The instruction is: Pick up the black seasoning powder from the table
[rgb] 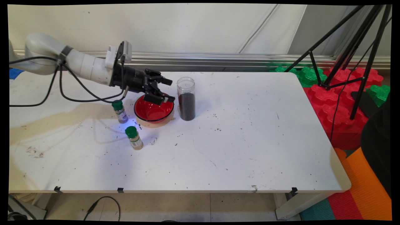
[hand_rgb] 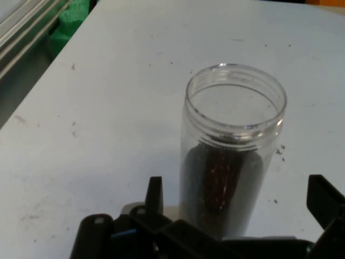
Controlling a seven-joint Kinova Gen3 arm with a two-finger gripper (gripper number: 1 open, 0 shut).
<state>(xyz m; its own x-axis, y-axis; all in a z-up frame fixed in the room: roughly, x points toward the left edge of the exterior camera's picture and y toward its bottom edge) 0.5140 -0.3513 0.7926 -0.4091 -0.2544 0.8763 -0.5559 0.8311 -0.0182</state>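
The black tool (rgb: pixel 167 90) hangs just above the far rim of a red bowl (rgb: pixel 153 110). It points to the right, at a tall clear jar (rgb: pixel 186 98). The tool's two fingers (hand_rgb: pixel 155 193) are wide apart and hold nothing. In the hand view the jar (hand_rgb: pixel 232 145) stands between the two fingers, a little way in front of them, and they do not touch it.

The jar stands upright on the white bench (rgb: pixel 243 134). It has no lid on. Its lower half is full of something dark, and its top half looks empty. It is hard to tell what the dark stuff is.

The red bowl sits just left of the jar, near it but not touching. The bowl rests on the bench.

Two small bottles with green caps stand on the bench too. One bottle (rgb: pixel 120 111) is just left of the bowl, under the arm. The other bottle (rgb: pixel 134 137) stands nearer the front of the bench, a bit apart from the bowl.

Little dark crumbs lie here and there on the bench.
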